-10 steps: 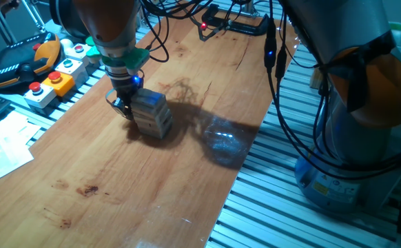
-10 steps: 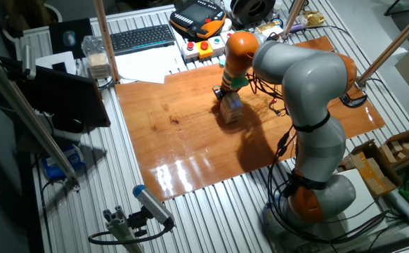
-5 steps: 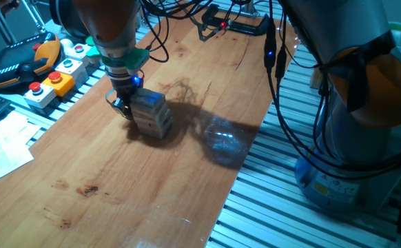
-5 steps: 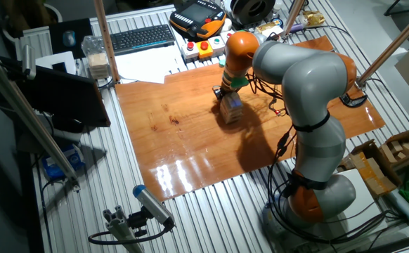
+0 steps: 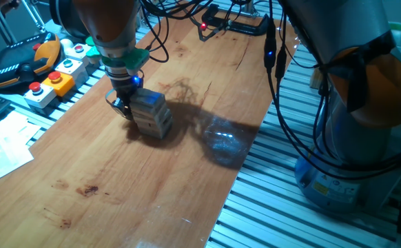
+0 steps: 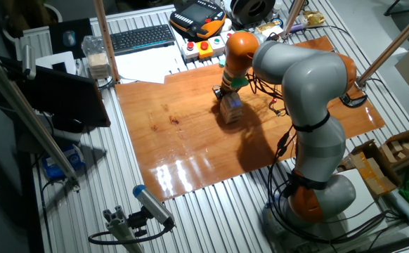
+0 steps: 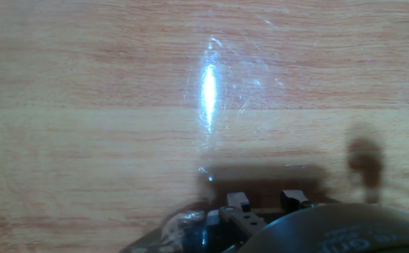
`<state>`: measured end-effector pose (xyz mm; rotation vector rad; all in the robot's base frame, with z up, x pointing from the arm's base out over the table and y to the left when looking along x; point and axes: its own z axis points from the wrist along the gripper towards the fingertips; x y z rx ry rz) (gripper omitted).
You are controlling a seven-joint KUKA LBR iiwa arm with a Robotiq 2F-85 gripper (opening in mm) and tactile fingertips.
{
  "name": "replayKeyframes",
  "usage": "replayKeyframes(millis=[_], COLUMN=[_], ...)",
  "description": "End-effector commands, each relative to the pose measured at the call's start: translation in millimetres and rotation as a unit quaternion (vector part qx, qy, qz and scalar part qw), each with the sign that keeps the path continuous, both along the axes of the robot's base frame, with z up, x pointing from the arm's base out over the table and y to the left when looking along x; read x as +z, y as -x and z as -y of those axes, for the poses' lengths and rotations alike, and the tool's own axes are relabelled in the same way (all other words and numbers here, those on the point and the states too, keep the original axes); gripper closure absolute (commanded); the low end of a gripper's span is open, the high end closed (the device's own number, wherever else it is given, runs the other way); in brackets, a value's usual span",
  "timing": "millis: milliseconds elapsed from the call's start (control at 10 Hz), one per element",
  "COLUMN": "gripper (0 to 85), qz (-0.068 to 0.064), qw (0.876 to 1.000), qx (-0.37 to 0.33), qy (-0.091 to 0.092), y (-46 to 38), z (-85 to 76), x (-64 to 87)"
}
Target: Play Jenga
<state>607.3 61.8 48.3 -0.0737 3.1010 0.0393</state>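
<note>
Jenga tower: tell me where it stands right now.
In one fixed view the Jenga tower stands on the wooden board's upper left part, right beside the pincer, with the push-button boxes further left.

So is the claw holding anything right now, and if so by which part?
Most likely a Jenga block; by which part cannot be told. The claw is low against the left side of the Jenga tower, but no view shows its fingers closed on a block.

Lighting: overhead, fairly bright; dimmer and cooler in one fixed view. Shadows: dark arm shadow on the worktop (image 5: 187, 138) beside the tower (image 5: 151, 114); soft shadow near the tool (image 7: 264, 204) in the hand view. Glare: white streak mid-frame in the hand view; sheen on the worktop's near edge in the other fixed view. Focus: hand view soft, foreground blurred.
</note>
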Motion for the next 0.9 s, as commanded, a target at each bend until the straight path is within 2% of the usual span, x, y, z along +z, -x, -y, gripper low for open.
replayKeyframes(millis=[0, 300, 800], gripper=[84.0, 84.0, 84.0], qz=[0.0, -0.001, 0.005], qw=[1.0, 1.0, 1.0], qx=[0.0, -0.002, -0.003], qy=[0.0, -0.001, 0.001], y=[0.1, 0.0, 2.0], z=[0.2, 0.9, 0.6], x=[0.2, 0.3, 4.1])
